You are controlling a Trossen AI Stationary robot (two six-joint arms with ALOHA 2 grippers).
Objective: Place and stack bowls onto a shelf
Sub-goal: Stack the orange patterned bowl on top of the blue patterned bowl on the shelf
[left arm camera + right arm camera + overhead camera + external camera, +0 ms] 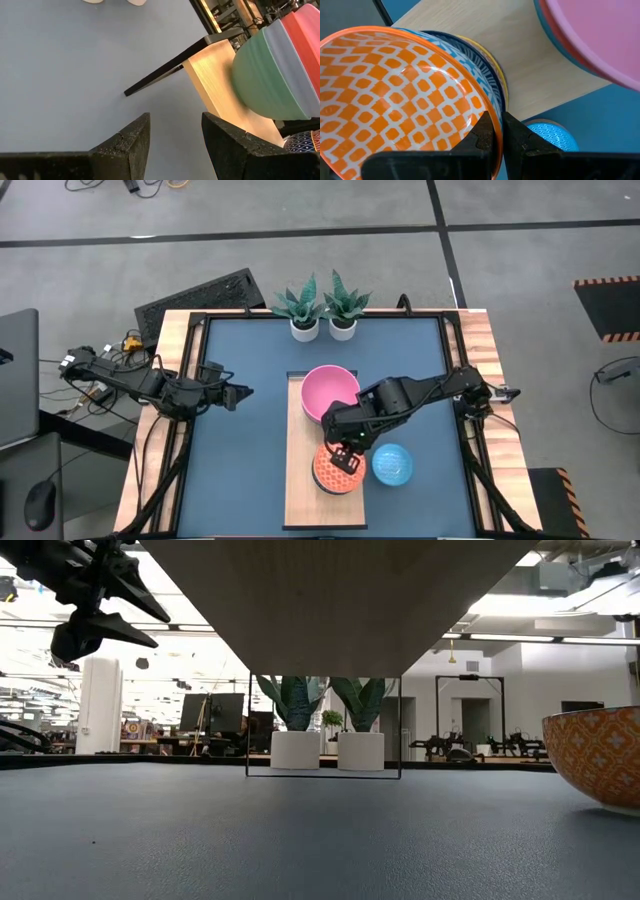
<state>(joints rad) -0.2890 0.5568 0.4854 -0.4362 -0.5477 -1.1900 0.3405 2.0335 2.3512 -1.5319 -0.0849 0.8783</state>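
Note:
The light wood shelf (300,490) stands raised on dark legs in the table's middle. A pink bowl (330,392) tops a stack with a blue and a teal bowl (265,75) on the shelf's far part. On the near part, the orange-red patterned bowl (400,95) sits in a blue patterned bowl (487,75) over a yellow one. My right gripper (345,460) is shut on the orange-red bowl. A bowl with a blue patterned inside (392,464) stands on the table, right of the shelf. My left gripper (240,392) hovers open, left of the shelf. My right gripper pinches the orange-red bowl's rim (489,107) on the side toward the pink bowl. One finger (484,134) is inside the bowl and the other (517,137) outside. The fingers come from above, pointing down. The bowl sits nested in the blue patterned bowl, slightly tilted.
Two white plant pots (323,330) stand at the table's far edge behind the shelf. The low view looks under the shelf (330,600), with a bowl's orange patterned wall (600,755) on the table at right. Bare blue tabletop (240,470) lies left of the shelf.

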